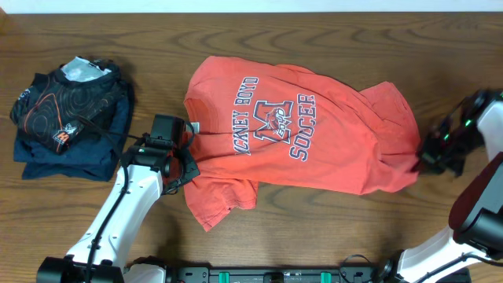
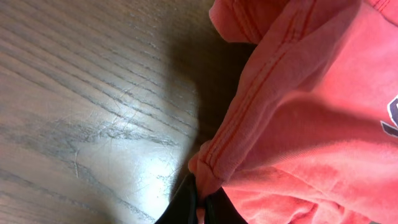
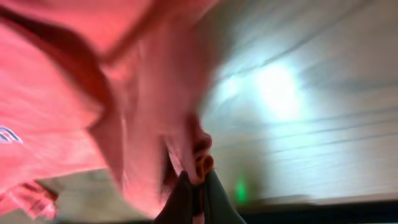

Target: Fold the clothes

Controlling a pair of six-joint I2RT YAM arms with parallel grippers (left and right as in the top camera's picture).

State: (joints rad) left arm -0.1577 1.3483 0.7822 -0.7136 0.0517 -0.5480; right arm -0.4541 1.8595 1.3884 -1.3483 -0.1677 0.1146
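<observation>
T-shirt (image 1: 314, 134) edges pinched low by left fingers (image 2: 181, 208), right fingers (image 3: 180, 200).

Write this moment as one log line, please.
left gripper: shut on T-shirt edge | right gripper: shut on opposite edge | T-shirt: print up, not yet folded

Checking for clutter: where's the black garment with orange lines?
Overhead view, robot's left side: the black garment lies atop the navy garment, apart from and left of the red T-shirt.

Robot lab bench: a wood-grain table (image 1: 330, 228) with two arms (image 1: 118, 216) mounted at its edge.
</observation>
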